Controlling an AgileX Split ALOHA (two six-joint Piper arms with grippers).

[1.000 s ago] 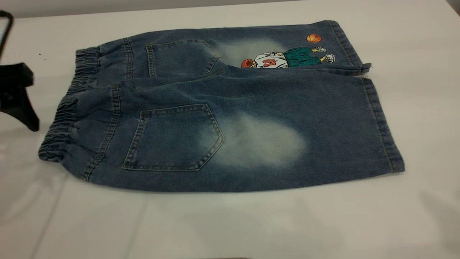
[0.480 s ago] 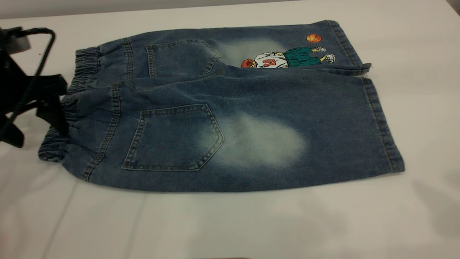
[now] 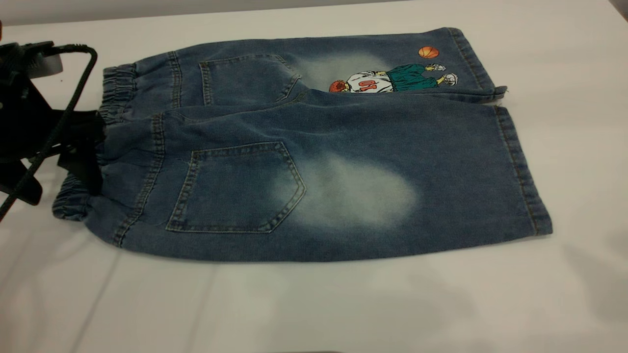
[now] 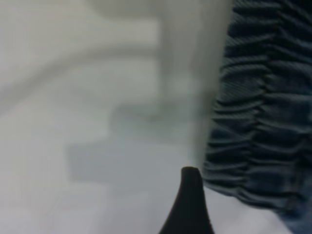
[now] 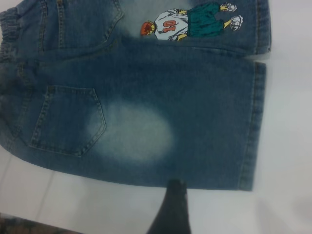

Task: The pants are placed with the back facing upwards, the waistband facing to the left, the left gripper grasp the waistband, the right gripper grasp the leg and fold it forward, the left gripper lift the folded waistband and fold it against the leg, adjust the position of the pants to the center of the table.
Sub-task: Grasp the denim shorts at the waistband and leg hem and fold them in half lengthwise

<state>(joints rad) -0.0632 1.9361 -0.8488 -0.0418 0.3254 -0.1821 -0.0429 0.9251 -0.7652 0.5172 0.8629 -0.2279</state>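
Now the left gripper (image 3: pixel 81 152) sits at the waistband (image 3: pixel 105 122), fingers apparently spread around it for the grasp; right gripper (image 5: pixel 170 209) hovers near the leg (image 3: pixel 392 186), fingers unreadable.

The pants (image 3: pixel 314 147) print's jersey reads "10".

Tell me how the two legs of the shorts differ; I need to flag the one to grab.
The leg nearer the camera is plain, while the far leg carries a basketball-player print. The leg lies fully exposed and overlaps the far leg's inner edge. Both are faded blue denim with a pale bleached patch and stitched hem.
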